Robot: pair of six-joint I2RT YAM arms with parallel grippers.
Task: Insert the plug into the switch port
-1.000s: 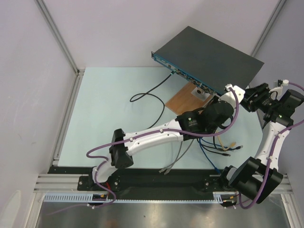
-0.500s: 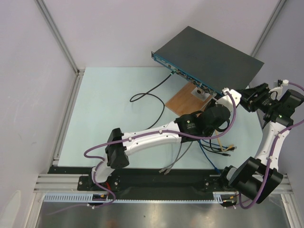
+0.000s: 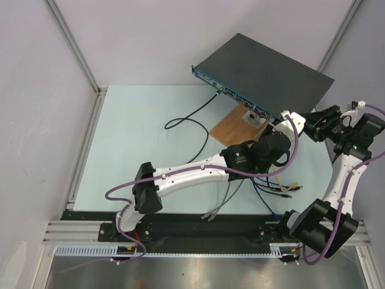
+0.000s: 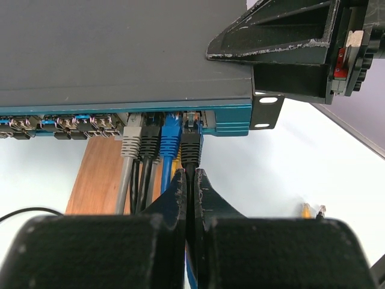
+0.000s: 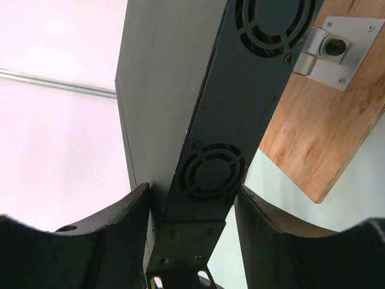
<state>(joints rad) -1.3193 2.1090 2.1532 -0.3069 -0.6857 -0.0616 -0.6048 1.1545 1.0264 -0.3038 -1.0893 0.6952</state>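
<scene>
Left gripper pinched tight (right gripper clamped wide)

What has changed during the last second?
The left arm shifted slightly left and back toward its base; the left gripper is shut on the black cable. The right gripper and the switch it clamps stayed put.

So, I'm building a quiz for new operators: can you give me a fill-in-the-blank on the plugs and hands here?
1. The left hand pinches the cable behind a ___ plug.
2. The neighbouring plug on its left is ___.
3. The switch is held at its end by the ___ hand.
Missing words: black; blue; right.
</scene>
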